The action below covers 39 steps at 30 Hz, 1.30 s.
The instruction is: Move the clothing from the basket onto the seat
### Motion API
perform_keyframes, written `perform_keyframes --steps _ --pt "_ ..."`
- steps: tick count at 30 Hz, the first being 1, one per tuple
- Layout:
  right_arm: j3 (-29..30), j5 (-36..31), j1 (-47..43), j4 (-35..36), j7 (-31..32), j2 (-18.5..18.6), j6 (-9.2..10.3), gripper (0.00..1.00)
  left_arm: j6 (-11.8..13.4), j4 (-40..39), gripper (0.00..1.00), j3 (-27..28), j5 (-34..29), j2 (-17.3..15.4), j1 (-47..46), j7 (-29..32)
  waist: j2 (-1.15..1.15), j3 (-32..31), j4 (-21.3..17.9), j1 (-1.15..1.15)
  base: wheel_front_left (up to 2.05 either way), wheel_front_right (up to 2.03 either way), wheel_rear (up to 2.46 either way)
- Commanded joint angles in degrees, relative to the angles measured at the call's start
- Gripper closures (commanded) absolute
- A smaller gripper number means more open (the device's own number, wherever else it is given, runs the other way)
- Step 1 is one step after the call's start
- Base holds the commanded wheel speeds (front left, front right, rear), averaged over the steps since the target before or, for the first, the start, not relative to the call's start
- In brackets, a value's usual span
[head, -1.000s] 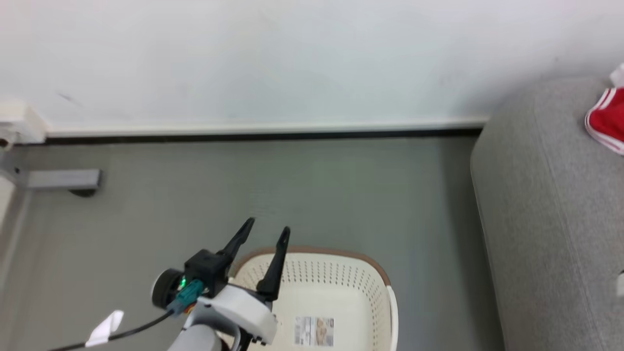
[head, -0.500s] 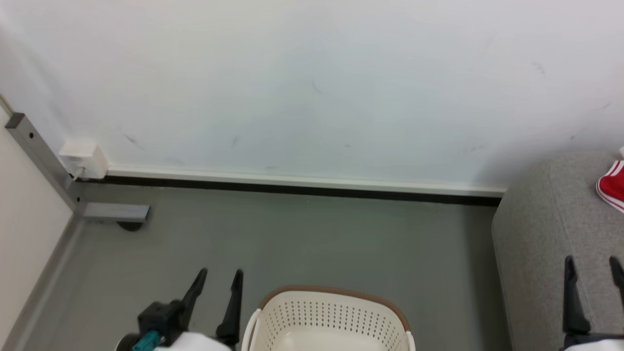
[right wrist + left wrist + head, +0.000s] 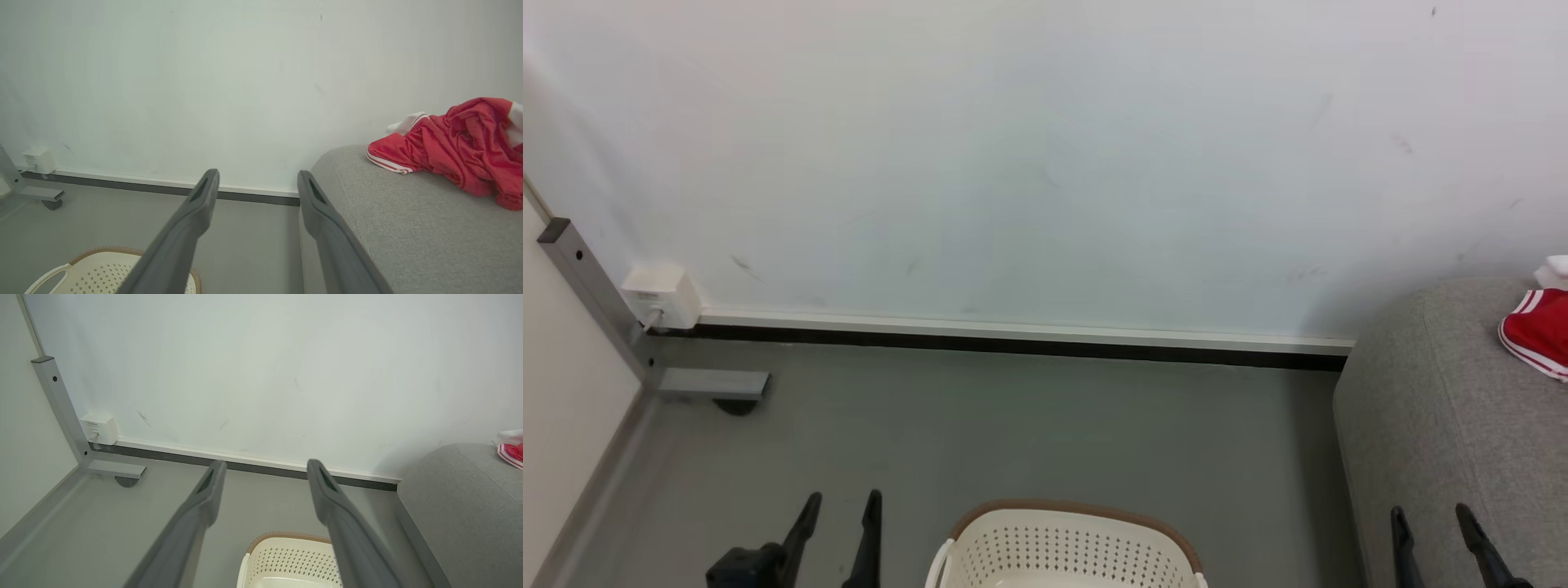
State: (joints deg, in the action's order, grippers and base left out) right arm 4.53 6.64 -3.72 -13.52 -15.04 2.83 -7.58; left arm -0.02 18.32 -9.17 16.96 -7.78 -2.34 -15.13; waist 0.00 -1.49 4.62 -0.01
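1. We see the basket (image 3: pixel 1078 511) standing on the grey floor (image 3: pixel 1013 425). Its brown rim and perforated wall are cut off by the bottom edge of the head view.
2. Right of the basket and apart from it rises the grey seat (image 3: pixel 1437 441). The clothing (image 3: pixel 1535 335), a crumpled red heap with white stripes, lies on top of the seat, well away from the basket and closer to the white wall (image 3: pixel 1045 163).
3. Our left jaws stand spread just left of the basket, the dark fingers (image 3: pixel 872 535) above bare floor, pinching nothing.
4. Our right jaws, likewise spread and holding nothing, hang well right of the basket, at the seat's near edge.
5. Far left of the basket, a grey metal foot (image 3: pixel 711 382) and a small white box (image 3: pixel 660 294) sit by the skirting board (image 3: pixel 1013 333).
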Motion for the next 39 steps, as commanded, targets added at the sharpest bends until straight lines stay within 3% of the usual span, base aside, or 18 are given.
perform_keyframes --steps 1,15,39 --pt "-0.43 0.15 -0.68 -0.35 -0.17 0.15 0.16 0.00 -0.47 0.44 0.00 0.74 -1.36 0.27 0.72 -0.01 0.00 -0.19 -0.33 0.01 0.00 0.00 0.00" --pt "-2.76 1.20 -0.47 -2.06 -0.17 0.11 0.16 0.00 -3.42 1.45 0.00 4.15 -5.63 2.43 0.33 -0.01 0.00 -0.10 -1.04 0.01 0.00 0.00 0.00" --pt "-3.02 1.88 0.18 -2.65 -0.17 0.11 0.16 0.00 -5.59 2.65 0.00 6.32 -8.94 3.87 -0.95 -0.01 0.00 0.23 -1.64 0.01 0.00 0.00 0.00"
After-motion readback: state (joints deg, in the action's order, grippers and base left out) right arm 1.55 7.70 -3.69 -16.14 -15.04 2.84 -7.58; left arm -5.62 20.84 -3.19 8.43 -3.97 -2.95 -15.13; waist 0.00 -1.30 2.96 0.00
